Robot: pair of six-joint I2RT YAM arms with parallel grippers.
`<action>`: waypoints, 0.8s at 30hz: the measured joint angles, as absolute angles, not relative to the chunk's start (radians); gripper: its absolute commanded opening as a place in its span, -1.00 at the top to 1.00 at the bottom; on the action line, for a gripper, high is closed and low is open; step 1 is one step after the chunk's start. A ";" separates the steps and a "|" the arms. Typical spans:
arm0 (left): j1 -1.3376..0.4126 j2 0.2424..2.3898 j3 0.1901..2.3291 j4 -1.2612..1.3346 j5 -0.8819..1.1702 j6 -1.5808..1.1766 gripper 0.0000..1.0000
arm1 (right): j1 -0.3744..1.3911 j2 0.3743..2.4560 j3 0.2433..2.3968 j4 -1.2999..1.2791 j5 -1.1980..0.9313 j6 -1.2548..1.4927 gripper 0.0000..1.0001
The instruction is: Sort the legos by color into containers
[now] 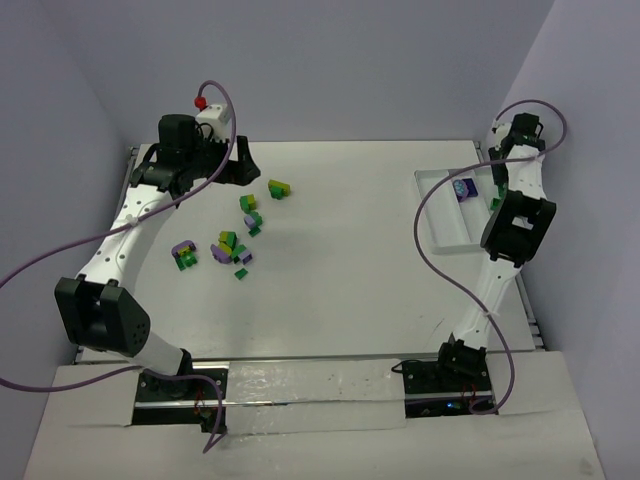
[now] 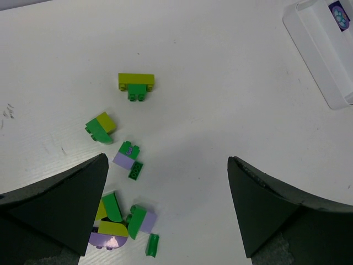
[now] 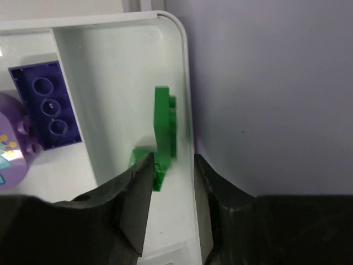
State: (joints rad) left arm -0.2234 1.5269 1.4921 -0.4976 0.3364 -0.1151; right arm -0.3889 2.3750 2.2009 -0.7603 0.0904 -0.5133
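Several loose legos (image 1: pixel 235 245), dark green, yellow-green and lavender, lie scattered on the white table left of centre. My left gripper (image 1: pixel 240 165) is open and empty at the far left, just behind them. In the left wrist view (image 2: pixel 168 159) its jaws stand wide apart above bare table, with the legos (image 2: pixel 127 154) ahead and to the left. My right gripper (image 1: pixel 497 180) hovers over the white tray (image 1: pixel 430 205) at the far right. In the right wrist view (image 3: pixel 172 160) its jaws are slightly apart over the tray's rim (image 3: pixel 182 66), holding nothing. A green lego (image 3: pixel 164 130) lies just past the fingertips.
The tray also holds a dark purple brick (image 3: pixel 47 105) and a round lavender piece (image 3: pixel 11 143) in a neighbouring compartment. The tray (image 2: pixel 322 66) shows at the upper right of the left wrist view. Purple walls close in the table at the left, back and right.
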 measured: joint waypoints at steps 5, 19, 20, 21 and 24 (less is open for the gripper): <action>-0.223 1.527 1.492 -0.498 0.306 -0.100 -0.98 | -0.358 2.381 2.201 -0.763 0.103 -0.517 -0.51; -0.065 1.510 1.320 -0.593 0.192 0.089 -0.85 | -0.190 2.169 2.138 -0.831 0.049 -0.467 -1.00; -0.040 1.505 1.300 -0.615 0.186 0.126 -0.84 | -0.177 2.135 2.134 -0.839 0.035 -0.459 -1.00; -0.014 1.503 1.283 -0.640 0.183 0.166 -0.83 | -0.163 2.101 2.131 -0.846 0.020 -0.452 -1.00; 0.068 1.498 1.221 -0.698 0.189 0.284 -0.74 | -0.116 2.002 2.100 -0.852 -0.026 -0.427 -1.00</action>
